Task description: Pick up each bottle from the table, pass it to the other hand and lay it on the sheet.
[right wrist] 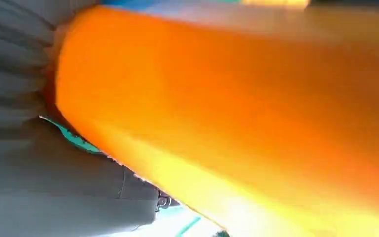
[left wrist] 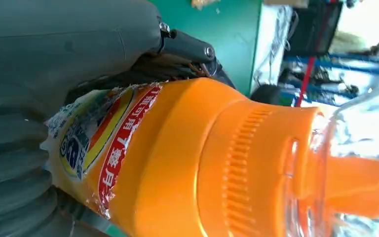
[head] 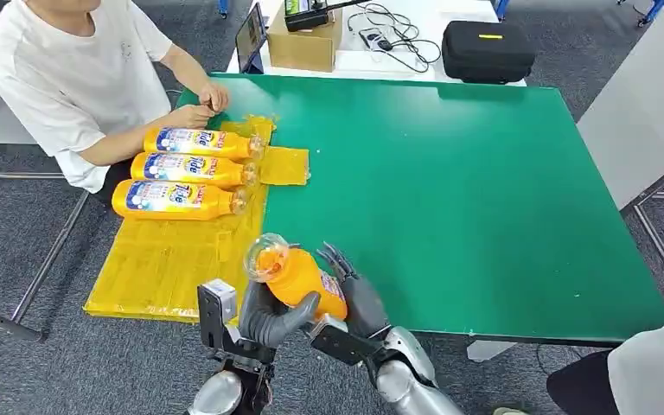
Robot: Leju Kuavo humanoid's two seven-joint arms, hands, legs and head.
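An orange bottle with a clear cap is held tilted above the near edge of the green table, cap pointing up and left. My left hand grips it from the left, thumb across its body. From the right, my right hand cups its lower, labelled part, dark fingers standing up behind it. The left wrist view shows the bottle close up against that hand. In the right wrist view the bottle lies against my right hand. Three matching bottles lie side by side on the yellow sheet.
A person sits at the table's far left, hands on the sheet's far edge. A small yellow piece lies beside the sheet. Behind stand a cardboard box and a black case. Another person's clothing is at the near right.
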